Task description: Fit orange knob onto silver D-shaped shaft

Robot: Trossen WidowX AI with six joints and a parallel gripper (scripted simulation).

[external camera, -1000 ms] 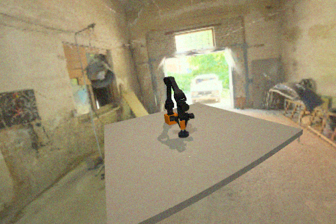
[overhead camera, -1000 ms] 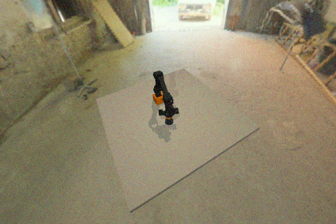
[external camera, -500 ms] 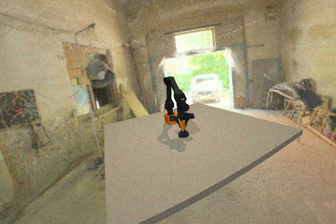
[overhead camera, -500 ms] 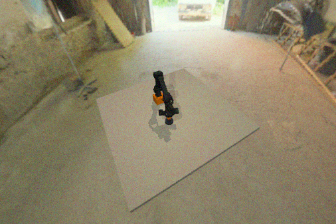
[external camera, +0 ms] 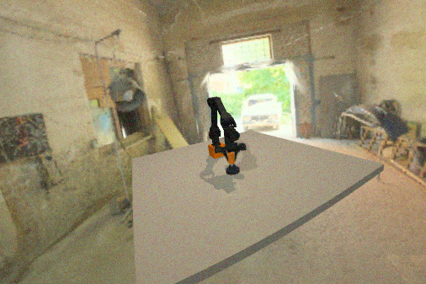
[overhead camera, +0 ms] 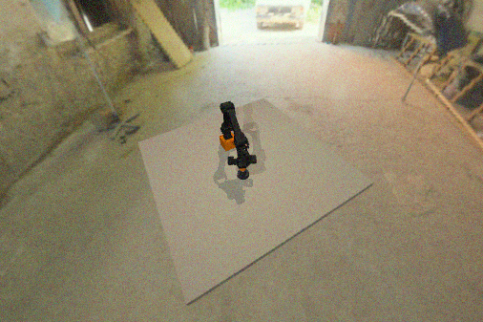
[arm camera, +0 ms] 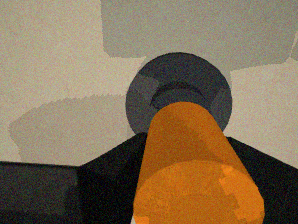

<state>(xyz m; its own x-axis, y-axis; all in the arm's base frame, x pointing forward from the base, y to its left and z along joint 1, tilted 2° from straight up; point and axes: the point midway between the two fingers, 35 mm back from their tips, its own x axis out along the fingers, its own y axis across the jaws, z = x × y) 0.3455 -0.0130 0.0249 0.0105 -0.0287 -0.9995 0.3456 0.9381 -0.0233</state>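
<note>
The orange knob (overhead camera: 242,169) (external camera: 231,158) (arm camera: 192,142) is upright between the fingers of my gripper (external camera: 231,154) (arm camera: 183,142), which is shut on it. In the wrist view it is a long orange cylinder with its wide top nearest the camera. The dark round pedestal (overhead camera: 242,176) (external camera: 232,170) (arm camera: 178,64) is directly below the knob. The knob's lower end is over the raised dark middle of the pedestal. The silver shaft and the knob's hole are hidden, and I cannot tell whether the knob touches the shaft.
An orange block (overhead camera: 226,141) is by the arm's base, behind and left of the pedestal in the top and exterior views. All stand on a grey table top (overhead camera: 286,198) (external camera: 189,225). Shadows of the arm fall around the pedestal.
</note>
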